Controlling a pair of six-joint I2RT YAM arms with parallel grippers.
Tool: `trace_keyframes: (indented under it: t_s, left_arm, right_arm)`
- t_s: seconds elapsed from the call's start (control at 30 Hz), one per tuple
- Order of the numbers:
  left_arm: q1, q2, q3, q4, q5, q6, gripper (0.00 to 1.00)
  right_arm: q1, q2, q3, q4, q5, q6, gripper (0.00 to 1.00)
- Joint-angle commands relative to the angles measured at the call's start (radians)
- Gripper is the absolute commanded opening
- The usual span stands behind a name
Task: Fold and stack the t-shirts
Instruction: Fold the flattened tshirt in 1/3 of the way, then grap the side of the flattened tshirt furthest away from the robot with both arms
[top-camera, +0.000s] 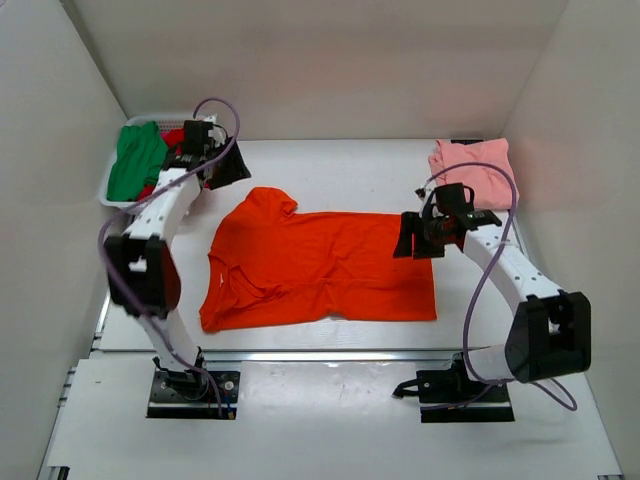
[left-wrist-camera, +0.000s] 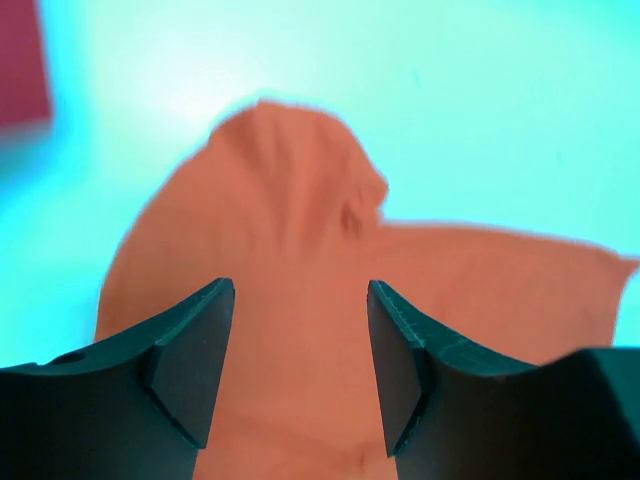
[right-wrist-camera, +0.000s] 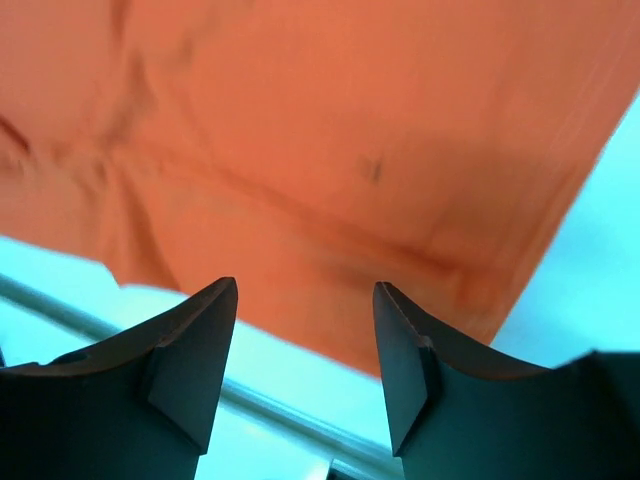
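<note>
Jaws on both arms stand wide apart and hold nothing. The orange shirt (top-camera: 320, 265) lies spread flat mid-table (top-camera: 350, 170), collar to the left and hem to the right, laid out ready for folding. The left gripper (left-wrist-camera: 300, 290) hovers above the far sleeve, which sits just ahead of its fingers and is probably the part it means to pinch. The right gripper (right-wrist-camera: 305, 290) hangs over the hem near its far corner, placed to take the opposite end. The pink shirt (top-camera: 472, 165) rests folded at the far right, likely the base of the stack. The green shirt (top-camera: 135, 160) and red shirt (top-camera: 172, 135) lie bunched in the basket (top-camera: 108, 190) at far left, waiting. I judge one shirt done and the orange one's first fold not yet begun.
</note>
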Motion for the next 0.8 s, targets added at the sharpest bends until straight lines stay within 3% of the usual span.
trace_keyframes:
  t_s: [0.0,0.17,0.3,0.57,0.77]
  left_arm:
    - [0.027,0.242,0.154,0.023,0.046,-0.004,0.66]
    - [0.021,0.488,0.349,0.04,0.021,0.001,0.67]
    - [0.017,0.566,0.397,0.092,0.023,-0.004,0.69]
    - [0.001,0.575,0.35,0.222,0.041,-0.017,0.69]
    - [-0.016,0.598,0.348,0.204,0.056,0.001,0.68]
  right_arm:
    - [-0.053,0.088,0.088,0.042,-0.003,-0.062,0.54]
    - [-0.07,0.171,0.121,0.106,-0.013,-0.08,0.54]
    - [-0.086,0.222,0.109,0.168,0.007,-0.076,0.56]
    - [-0.18,0.303,0.106,0.268,0.057,-0.031,0.63]
    - [-0.245,0.425,0.213,0.306,0.108,-0.006,0.64]
